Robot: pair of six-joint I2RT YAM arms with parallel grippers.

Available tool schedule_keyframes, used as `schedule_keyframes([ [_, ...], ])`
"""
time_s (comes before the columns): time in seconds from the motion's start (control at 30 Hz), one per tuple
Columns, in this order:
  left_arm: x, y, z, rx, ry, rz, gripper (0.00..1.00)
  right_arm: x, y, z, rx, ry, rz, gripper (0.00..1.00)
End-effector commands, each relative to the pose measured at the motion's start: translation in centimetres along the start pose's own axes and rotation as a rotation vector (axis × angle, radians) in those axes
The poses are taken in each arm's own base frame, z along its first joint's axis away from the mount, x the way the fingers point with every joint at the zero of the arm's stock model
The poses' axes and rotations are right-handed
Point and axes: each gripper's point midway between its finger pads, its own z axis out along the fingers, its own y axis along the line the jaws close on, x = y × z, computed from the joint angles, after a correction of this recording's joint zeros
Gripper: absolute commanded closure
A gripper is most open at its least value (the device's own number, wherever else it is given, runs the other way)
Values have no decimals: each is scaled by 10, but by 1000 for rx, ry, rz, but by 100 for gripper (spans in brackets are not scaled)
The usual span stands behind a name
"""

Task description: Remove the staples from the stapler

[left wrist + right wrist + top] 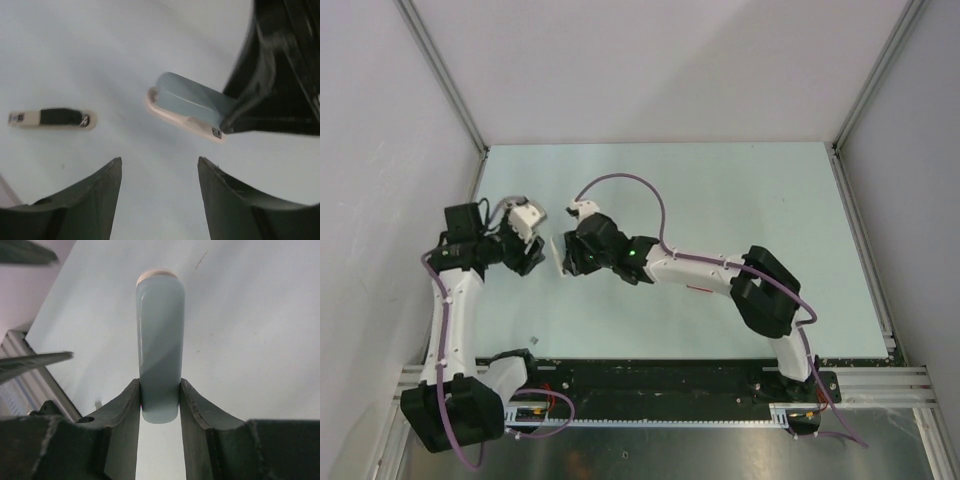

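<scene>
Right wrist: stapler point(159, 335) within right gripper point(160, 387)

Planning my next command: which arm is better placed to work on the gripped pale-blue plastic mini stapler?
Left. The left gripper is open and empty, facing the free end of the pale-blue plastic stapler just ahead. The right gripper is clamped on the stapler's other end, so it likely should hold.

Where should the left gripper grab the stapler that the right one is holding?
Take the stapler by its free rounded end, approaching from the side opposite the right gripper, which clamps the other end. The open left gripper faces it; close across its long parallel sides.
</scene>
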Motion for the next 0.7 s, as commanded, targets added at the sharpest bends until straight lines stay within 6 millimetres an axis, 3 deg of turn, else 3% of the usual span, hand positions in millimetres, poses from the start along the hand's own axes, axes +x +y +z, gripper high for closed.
schedule_keyframes([
  [0.0,-31,24,-26,-66,-78,-290,31,8,1,10,133,62,-126,100],
  [0.13,-21,66,-49,-192,-93,-527,23,35,-7,19,223,176,-197,100],
  [0.2,-8,77,-50,-233,-60,-613,17,49,-9,23,252,228,-227,100],
  [0.4,22,82,-39,-272,8,-734,5,75,-5,34,267,320,-259,97],
  [0.57,23,78,-42,-306,4,-747,3,84,-4,43,257,361,-268,84],
  [0.67,24,79,-48,-342,8,-750,2,86,1,46,238,380,-281,63],
])
